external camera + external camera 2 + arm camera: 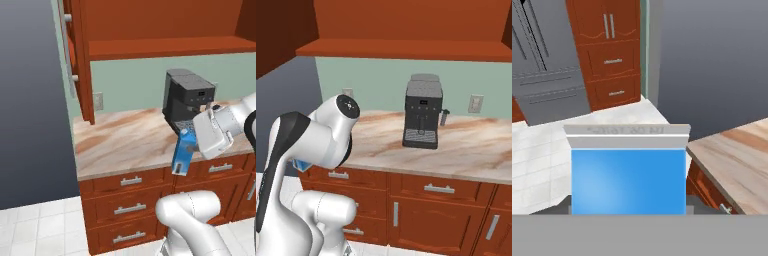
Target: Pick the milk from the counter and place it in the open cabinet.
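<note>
Milk [628, 180] sits clamped in your tool [192, 145], off the tabletop [125, 140] and tilted at its front edge, at 7 o'clock from the coffee machine [186, 97]. Pickup looks done; you have yet to lift it into the open cabinet [165, 47] at 12 o'clock.

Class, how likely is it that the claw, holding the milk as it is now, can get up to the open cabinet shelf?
Probably yes. The claw grips the milk in front of the drawers. The cabinet above has its door open, and only the coffee machine stands nearby.
</note>
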Controlling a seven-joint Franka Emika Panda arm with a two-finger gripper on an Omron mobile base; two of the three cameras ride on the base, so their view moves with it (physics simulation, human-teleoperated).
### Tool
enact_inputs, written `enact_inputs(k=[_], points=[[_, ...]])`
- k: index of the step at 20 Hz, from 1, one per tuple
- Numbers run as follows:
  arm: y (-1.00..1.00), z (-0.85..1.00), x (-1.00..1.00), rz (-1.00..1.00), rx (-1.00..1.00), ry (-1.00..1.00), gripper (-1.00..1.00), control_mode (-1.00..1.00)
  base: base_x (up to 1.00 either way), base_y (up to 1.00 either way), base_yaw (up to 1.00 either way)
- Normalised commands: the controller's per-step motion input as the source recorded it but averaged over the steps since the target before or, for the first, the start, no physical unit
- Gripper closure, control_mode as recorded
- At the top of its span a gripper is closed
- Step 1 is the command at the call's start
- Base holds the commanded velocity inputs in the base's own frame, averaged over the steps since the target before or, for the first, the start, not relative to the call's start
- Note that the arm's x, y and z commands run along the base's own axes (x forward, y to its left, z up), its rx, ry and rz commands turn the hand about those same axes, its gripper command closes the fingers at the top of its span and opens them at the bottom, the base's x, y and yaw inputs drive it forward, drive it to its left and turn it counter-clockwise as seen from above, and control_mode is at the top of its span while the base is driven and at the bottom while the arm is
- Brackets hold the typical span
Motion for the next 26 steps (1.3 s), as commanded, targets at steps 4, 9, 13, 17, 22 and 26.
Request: enact_inputs(k=[4,9,13,17,22,26], points=[[0.0,0.0,0.0,0.0,0.0,0.0,1.0,1.0,0.36,-0.49,0.17],[0.0,0.0,0.0,0.0,0.0,0.0,1.0,1.0,0.31,-0.57,0.11],[0.0,0.0,0.0,0.0,0.0,0.0,1.0,1.0,0.34,-0.55,0.08],[0.0,0.0,0.0,0.0,0.0,0.0,1.0,1.0,0.64,-0.22,0.01],[0.0,0.0,0.0,0.0,0.0,0.0,1.0,1.0,0.65,-0.16,0.01],[0.0,0.0,0.0,0.0,0.0,0.0,1.0,1.0,0.36,-0.21,0.0]])
